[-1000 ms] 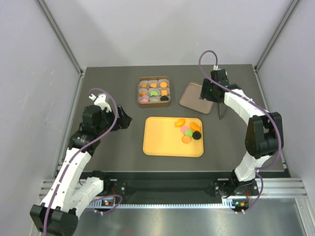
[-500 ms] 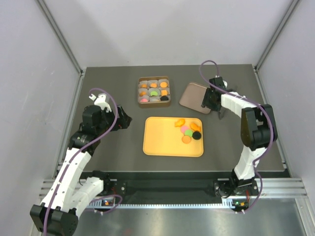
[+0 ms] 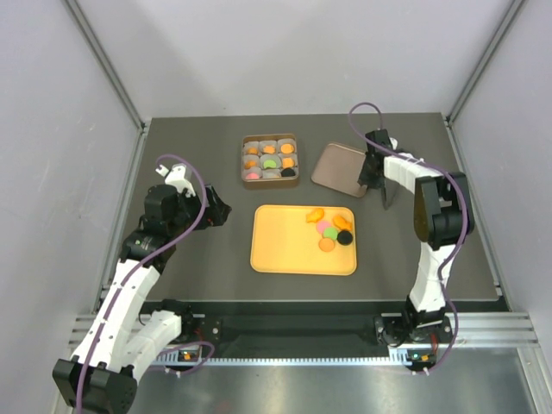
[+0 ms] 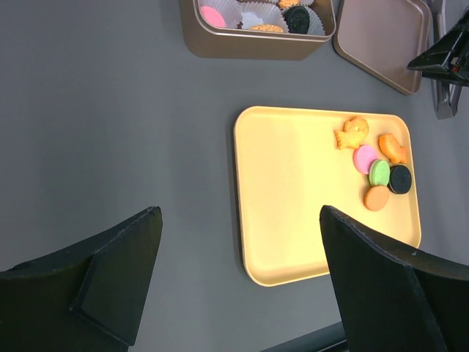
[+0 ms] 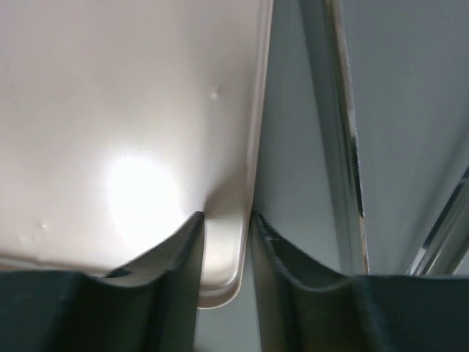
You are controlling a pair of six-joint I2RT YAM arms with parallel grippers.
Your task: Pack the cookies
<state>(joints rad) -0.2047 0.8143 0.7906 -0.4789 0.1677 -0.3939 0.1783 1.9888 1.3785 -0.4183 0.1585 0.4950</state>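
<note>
The right pincer [image 5: 223, 218] pinches the rim of the lid [image 5: 110, 95] — loose cookies [image 3: 330, 231] on the yellow tray [image 3: 280, 246] lie to its left, well apart. The left pincer [image 4: 240, 214] stands spread wide

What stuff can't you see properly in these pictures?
- Top view: the cookies inside the box are too small to count for sure.
- Top view: the right gripper has its fingertips hidden under its own wrist.
- Left wrist view: the box is cut off by the top edge, so only its near row shows.
- Right wrist view: the lid fills most of the frame, so no cookies show there.
</note>
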